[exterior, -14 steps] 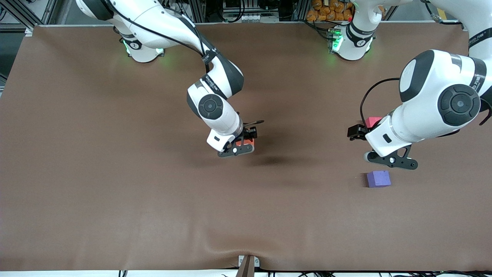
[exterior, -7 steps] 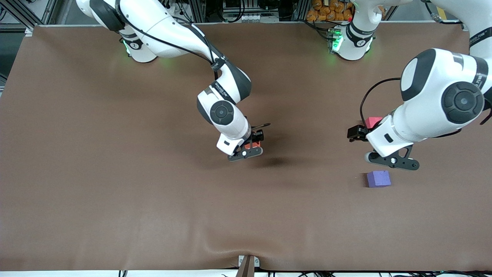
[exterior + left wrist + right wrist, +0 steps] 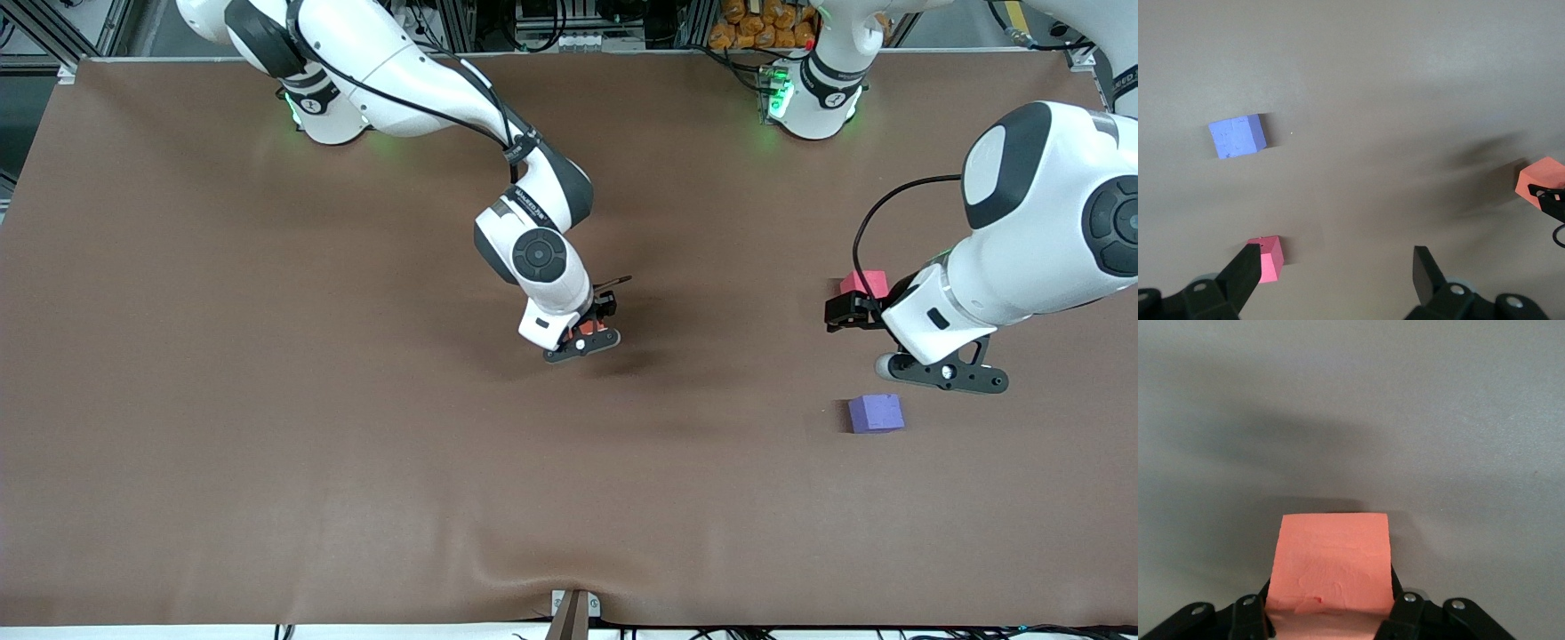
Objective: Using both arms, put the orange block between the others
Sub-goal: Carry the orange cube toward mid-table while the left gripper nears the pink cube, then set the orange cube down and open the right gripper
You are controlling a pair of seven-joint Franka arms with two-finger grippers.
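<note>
Right tool [image 3: 1331, 617] clamped on orange block [image 3: 1330, 570]

brown table cover [image 3: 267, 400], orange items [image 3: 765, 22] past table edge

Orange block [image 3: 1330, 570] airborne, mid-table

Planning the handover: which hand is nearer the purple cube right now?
Left. The left hand, open, hangs high above the table, on the purple cube's side. The right hand holds the orange block over mid-table.
</note>
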